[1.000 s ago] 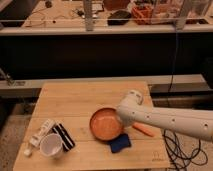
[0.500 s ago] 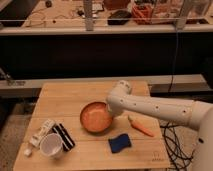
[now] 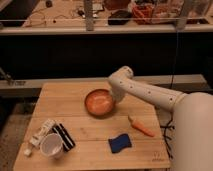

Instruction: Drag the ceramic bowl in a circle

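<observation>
The ceramic bowl [image 3: 99, 102] is round, shallow and orange-brown with a glossy paler inside. It sits on the wooden table [image 3: 65, 100] a little behind the middle. My white arm reaches in from the right. My gripper [image 3: 115, 99] is at the bowl's right rim, pointing down behind the arm's wrist. The white cup [image 3: 51, 145] stands at the front left, far from the gripper.
An orange carrot [image 3: 141, 126] lies right of centre. A blue sponge [image 3: 120, 143] lies at the front. A black-and-white packet [image 3: 63, 136] and a white packet [image 3: 42, 132] lie next to the cup. A railing and cluttered benches stand behind the table.
The bowl has slid from the front middle toward the back of the table, with my gripper at its rim. The arm has moved back with the bowl.
</observation>
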Controlling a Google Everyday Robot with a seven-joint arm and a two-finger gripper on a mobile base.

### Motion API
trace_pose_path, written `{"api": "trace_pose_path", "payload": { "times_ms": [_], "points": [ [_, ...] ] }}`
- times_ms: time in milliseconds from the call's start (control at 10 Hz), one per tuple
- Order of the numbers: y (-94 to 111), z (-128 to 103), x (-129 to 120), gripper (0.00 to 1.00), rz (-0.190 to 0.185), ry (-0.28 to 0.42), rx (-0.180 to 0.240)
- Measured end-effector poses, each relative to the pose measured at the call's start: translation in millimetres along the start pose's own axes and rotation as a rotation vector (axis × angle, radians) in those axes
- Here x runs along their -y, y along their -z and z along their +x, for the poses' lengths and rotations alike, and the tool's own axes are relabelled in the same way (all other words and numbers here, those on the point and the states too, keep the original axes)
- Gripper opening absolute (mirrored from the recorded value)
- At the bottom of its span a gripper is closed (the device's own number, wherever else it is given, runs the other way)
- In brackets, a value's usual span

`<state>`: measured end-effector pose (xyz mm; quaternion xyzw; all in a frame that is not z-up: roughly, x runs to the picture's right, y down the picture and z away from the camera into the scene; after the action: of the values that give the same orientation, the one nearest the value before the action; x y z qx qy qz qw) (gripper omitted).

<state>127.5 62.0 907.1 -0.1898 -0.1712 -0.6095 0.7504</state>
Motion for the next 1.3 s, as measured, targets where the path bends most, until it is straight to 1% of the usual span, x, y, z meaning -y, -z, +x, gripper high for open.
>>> {"api": "trace_pose_path", "payload": {
  "times_ms": [100,200,300,400,500,600,700,800,900,1000,1100,1200,1300],
  "points": [
    [2.6,1.8,-18.2,0.0,-0.013,-0.023,0.002],
    [9.3,-2.6,-58.4,0.0,-0.036,-0.068,0.003],
    [13.1,-11.0,-76.5,0.0,-0.048,-0.092,0.006],
    [17.5,-27.0,-94.3,0.0,-0.056,-0.116,0.008],
    [22.1,-52.3,-108.8,0.0,-0.062,-0.13,0.013],
    [25.9,-77.0,-118.1,0.0,-0.065,-0.137,0.017],
    [28.4,-100.8,-122.4,0.0,-0.067,-0.131,0.022],
    [31.6,-128.7,-119.8,0.0,-0.063,-0.104,0.031],
    [33.9,-146.4,-113.1,0.0,-0.061,-0.076,0.035],
    [35.9,-162.0,-98.2,0.0,-0.053,-0.044,0.04],
    [36.9,-176.1,-71.0,0.0,-0.039,0.009,0.043],
    [36.0,-179.6,-52.2,0.0,-0.029,0.047,0.044],
    [33.9,-177.6,-36.4,0.0,-0.019,0.078,0.043]
  ]
}}
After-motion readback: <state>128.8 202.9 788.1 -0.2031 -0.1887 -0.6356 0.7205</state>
